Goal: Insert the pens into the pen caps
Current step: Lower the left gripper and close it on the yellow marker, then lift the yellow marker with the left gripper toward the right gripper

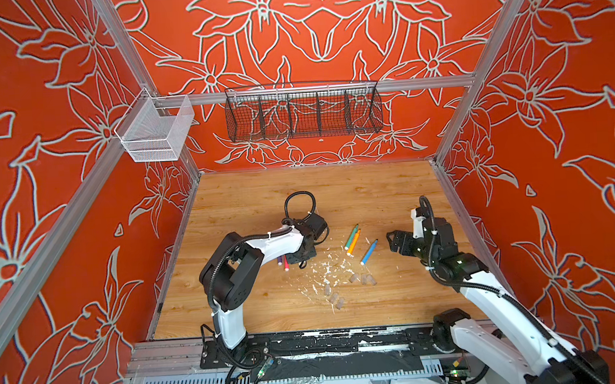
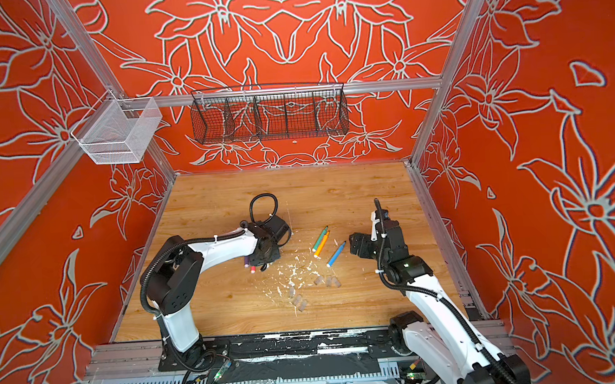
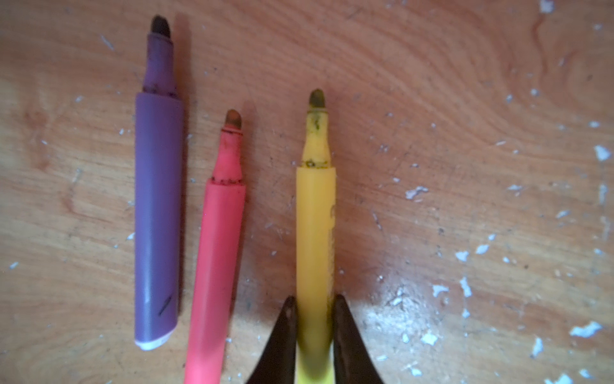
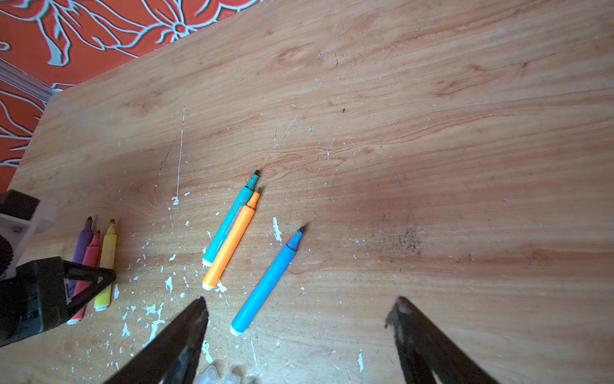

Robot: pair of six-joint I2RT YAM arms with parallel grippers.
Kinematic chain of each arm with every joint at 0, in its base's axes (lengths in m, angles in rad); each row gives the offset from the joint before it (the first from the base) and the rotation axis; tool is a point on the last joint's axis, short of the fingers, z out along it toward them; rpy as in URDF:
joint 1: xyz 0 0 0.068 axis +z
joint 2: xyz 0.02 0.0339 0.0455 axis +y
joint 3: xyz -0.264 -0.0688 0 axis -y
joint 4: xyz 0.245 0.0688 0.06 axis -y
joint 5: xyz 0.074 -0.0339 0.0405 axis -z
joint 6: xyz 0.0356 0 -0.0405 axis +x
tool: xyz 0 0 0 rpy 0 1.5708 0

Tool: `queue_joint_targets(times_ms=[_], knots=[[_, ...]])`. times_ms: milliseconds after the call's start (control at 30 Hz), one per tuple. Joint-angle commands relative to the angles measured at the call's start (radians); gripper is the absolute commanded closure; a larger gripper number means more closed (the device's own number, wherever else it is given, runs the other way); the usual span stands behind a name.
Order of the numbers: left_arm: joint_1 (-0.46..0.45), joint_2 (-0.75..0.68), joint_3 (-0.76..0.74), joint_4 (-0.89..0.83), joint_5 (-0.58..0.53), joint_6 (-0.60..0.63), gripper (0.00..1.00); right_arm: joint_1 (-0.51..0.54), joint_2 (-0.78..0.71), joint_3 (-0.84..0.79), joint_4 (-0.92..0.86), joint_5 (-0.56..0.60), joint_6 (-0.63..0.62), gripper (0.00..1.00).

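We judge 0 of 6 capped yet: left gripper [image 3: 314, 299] is clenched on the yellow pen [image 3: 315, 216] at left, right gripper [image 4: 300, 301] hangs open & empty by the blue pen [image 4: 265, 282], pen caps [image 1: 364, 279] lie loose at near-centre.

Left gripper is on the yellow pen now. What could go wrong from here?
The left gripper is shut on the slim yellow marker pen well back from its tip; the tip may swing when pressed into a cap.
The pink marker pen lies close alongside; lifting could nudge it.
The small clear plastic caps lie among white flecks, easy to misgrab.
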Motion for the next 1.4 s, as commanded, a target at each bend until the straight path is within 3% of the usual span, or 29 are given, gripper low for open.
queue_joint_targets(times_ms=[0, 433, 600, 800, 900, 967, 1100, 1200, 1267, 1367], knots=[[0.016, 0.031, -0.067, 0.018, 0.038, -0.009, 0.85, -0.003, 0.001, 0.032, -0.006, 0.000, 0.002, 0.11], [0.020, -0.065, -0.211, 0.175, 0.130, -0.011, 0.89, -0.002, 0.001, 0.033, -0.010, -0.003, 0.004, 0.12], [0.020, -0.109, -0.209, 0.162, 0.132, 0.023, 1.00, -0.002, 0.000, 0.034, -0.010, -0.011, 0.006, 0.12], [0.019, -0.261, -0.113, 0.039, 0.158, 0.132, 1.00, -0.002, 0.003, 0.050, -0.004, -0.101, 0.083, 0.14], [0.019, -0.359, -0.011, -0.059, 0.148, 0.215, 1.00, -0.003, 0.015, 0.039, 0.018, -0.145, 0.155, 0.06], [0.020, -0.427, 0.035, -0.075, 0.130, 0.264, 1.00, -0.003, 0.021, 0.027, 0.074, -0.248, 0.158, 0.02], [0.019, -0.526, -0.008, 0.065, 0.162, 0.338, 1.00, -0.003, -0.013, 0.017, 0.097, -0.322, 0.251, 0.04], [0.013, -0.554, -0.102, 0.211, 0.202, 0.381, 1.00, 0.010, -0.075, -0.047, 0.215, -0.380, 0.353, 0.15], [-0.005, -0.563, -0.170, 0.300, 0.204, 0.427, 1.00, 0.047, -0.119, -0.087, 0.310, -0.380, 0.394, 0.17], [-0.034, -0.579, -0.175, 0.285, 0.232, 0.473, 1.00, 0.134, -0.149, -0.069, 0.319, -0.331, 0.387, 0.18]])
